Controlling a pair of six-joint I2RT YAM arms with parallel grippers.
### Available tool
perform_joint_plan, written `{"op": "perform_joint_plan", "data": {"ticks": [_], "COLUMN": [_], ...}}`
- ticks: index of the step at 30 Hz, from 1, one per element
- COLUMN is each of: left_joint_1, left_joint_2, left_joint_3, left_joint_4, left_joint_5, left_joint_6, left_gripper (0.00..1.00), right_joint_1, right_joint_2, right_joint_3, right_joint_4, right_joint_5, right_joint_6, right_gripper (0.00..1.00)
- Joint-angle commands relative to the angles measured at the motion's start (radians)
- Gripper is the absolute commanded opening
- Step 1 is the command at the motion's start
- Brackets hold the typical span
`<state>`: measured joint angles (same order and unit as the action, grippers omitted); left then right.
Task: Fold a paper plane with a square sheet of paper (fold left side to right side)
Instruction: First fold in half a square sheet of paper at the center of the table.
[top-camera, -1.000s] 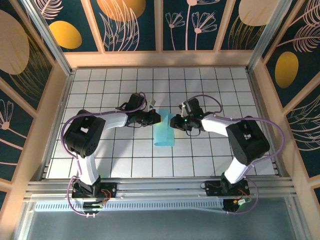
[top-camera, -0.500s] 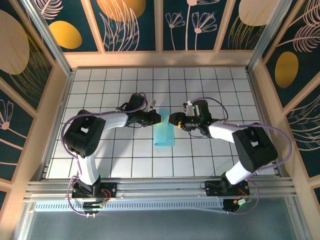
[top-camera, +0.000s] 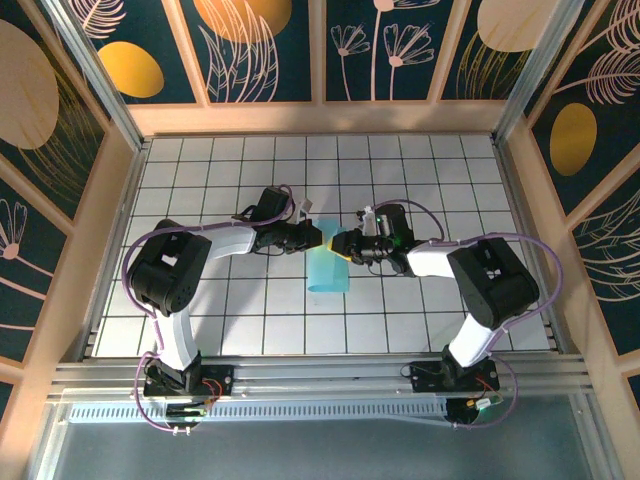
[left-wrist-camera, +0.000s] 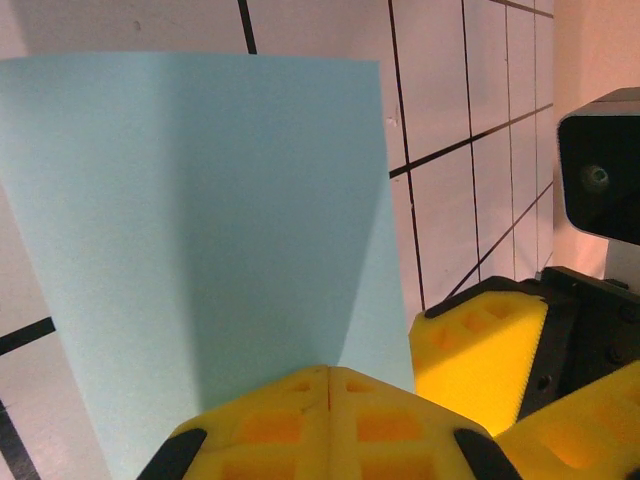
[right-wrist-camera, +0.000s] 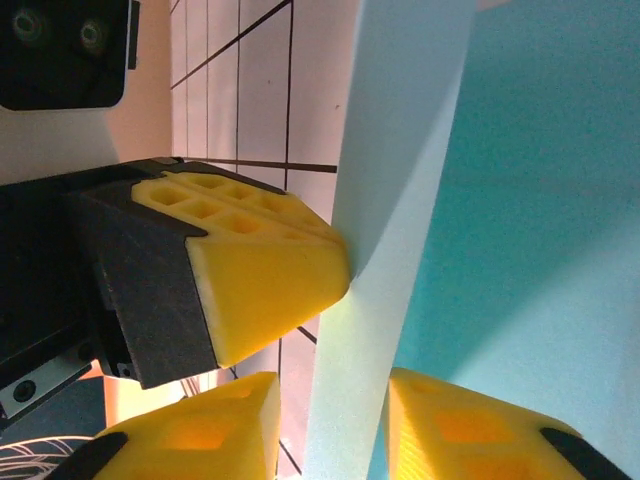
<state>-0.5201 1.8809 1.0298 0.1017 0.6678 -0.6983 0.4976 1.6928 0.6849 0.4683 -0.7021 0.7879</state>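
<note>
The white gridded table (top-camera: 230, 320) bears the folded cyan sheet of paper (top-camera: 326, 272).

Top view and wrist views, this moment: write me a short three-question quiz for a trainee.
1. True or false: the left claw is shut on the sheet of paper.
2. The right claw's fingers are: A) well clear of the sheet; B) either side of the sheet's edge, not pressed shut; C) clamped on the left claw.
3. Fill in: seen from above, both claws meet at the sheet's ___ end (upper/lower in the picture).
Key: 1 true; 2 B; 3 upper.
</note>
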Motion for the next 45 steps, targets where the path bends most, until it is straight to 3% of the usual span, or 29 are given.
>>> {"op": "perform_joint_plan", "data": {"ticks": [1,6,14,17,20,38,45], "left_joint_1": [-0.007,-0.007,-0.008,-0.008,-0.007,-0.037,-0.053], "left_joint_2": [0.000,-0.029,-0.156,-0.197,-0.203,-0.035,0.013], "left_joint_3": [0.013,0.015,-0.009,-0.024,-0.051,-0.063,-0.035], "left_joint_4": [0.012,0.008,-0.097,-0.146,-0.147,-0.062,-0.084], "left_joint_5": [-0.005,-0.005,-0.170,-0.244,-0.250,-0.192,-0.216], "left_joint_6": [-0.013,-0.014,0.033,0.052,0.052,0.025,0.025], "left_gripper": [0.03,0.12,0.39,0.46,0.50,0.54,0.46], "right_joint_1": [0.008,0.007,0.007,0.008,0.008,0.007,0.007], "right_joint_2": [0.022,0.034,0.017,0.010,0.011,0.012,0.010], "right_joint_3": [0.013,0.021,0.040,0.045,0.057,0.073,0.074], "right_joint_4": [0.030,-0.004,-0.136,-0.172,-0.201,-0.241,-0.250], "right_joint_5": [-0.009,0.013,0.107,0.133,0.147,0.162,0.164], "right_joint_6": [0.007,0.004,-0.046,-0.060,-0.074,-0.096,-0.099], "right_gripper": [0.25,0.01,0.00,0.00,0.00,0.00,0.00]}}
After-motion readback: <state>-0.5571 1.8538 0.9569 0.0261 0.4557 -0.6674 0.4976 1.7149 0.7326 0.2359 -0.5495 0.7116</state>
